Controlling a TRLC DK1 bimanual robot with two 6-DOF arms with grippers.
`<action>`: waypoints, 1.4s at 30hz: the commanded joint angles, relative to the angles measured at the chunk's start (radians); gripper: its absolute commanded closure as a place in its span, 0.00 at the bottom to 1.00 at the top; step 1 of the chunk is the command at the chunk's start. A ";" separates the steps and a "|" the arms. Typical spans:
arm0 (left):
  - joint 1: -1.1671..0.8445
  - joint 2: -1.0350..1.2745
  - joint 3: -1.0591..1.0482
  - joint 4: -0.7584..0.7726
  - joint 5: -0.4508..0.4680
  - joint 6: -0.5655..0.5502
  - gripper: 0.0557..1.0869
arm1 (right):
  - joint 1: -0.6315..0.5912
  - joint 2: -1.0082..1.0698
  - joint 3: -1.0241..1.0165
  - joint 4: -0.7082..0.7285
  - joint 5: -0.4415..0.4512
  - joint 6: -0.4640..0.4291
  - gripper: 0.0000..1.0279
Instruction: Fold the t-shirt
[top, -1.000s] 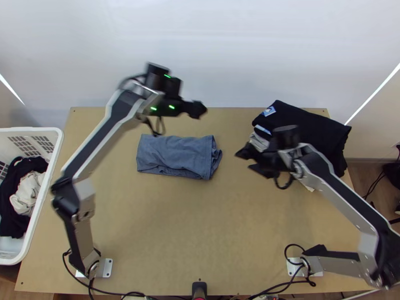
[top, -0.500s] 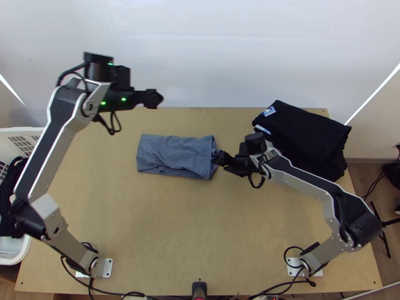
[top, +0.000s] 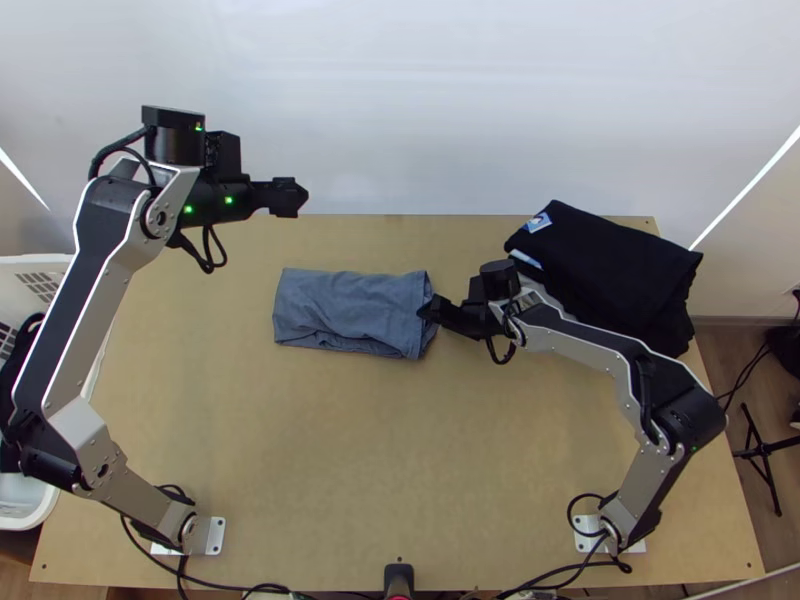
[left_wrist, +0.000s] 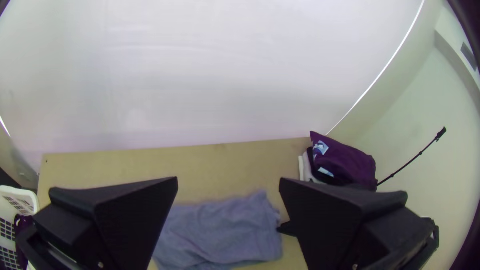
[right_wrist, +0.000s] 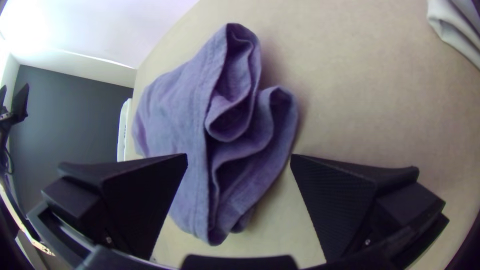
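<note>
While the basket (top: 35, 262) holds dark cloth (top: 22, 345), left fingers (top: 290, 197) gape wide, empty — right fingers (top: 437, 308) likewise, at the t-shirt's edge (top: 350, 300).

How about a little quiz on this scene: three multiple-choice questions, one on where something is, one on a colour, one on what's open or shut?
1. Where is the basket?
A) On the shirt
B) By the table's left end
C) By the table's right end

2. What colour is the shirt?
A) Blue-grey
B) Orange
C) Bright green

3. How is the right gripper?
A) Shut tight
B) Closed around the basket
C) Open

1: B, the top view shows it at that end.
2: A, the folded cloth looks blue-grey in the top view.
3: C, its fingers stand wide apart in the right wrist view.
</note>
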 joint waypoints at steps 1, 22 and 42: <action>0.013 0.006 0.003 0.014 -0.005 0.012 0.04 | -0.013 0.051 0.031 -0.018 0.027 -0.008 0.07; 0.058 0.041 0.050 0.018 -0.005 0.015 0.04 | 0.207 0.306 0.391 -0.073 0.055 0.067 0.10; 0.104 0.014 0.035 0.001 -0.003 0.016 0.04 | 0.049 -0.105 0.475 -0.285 0.035 0.113 0.97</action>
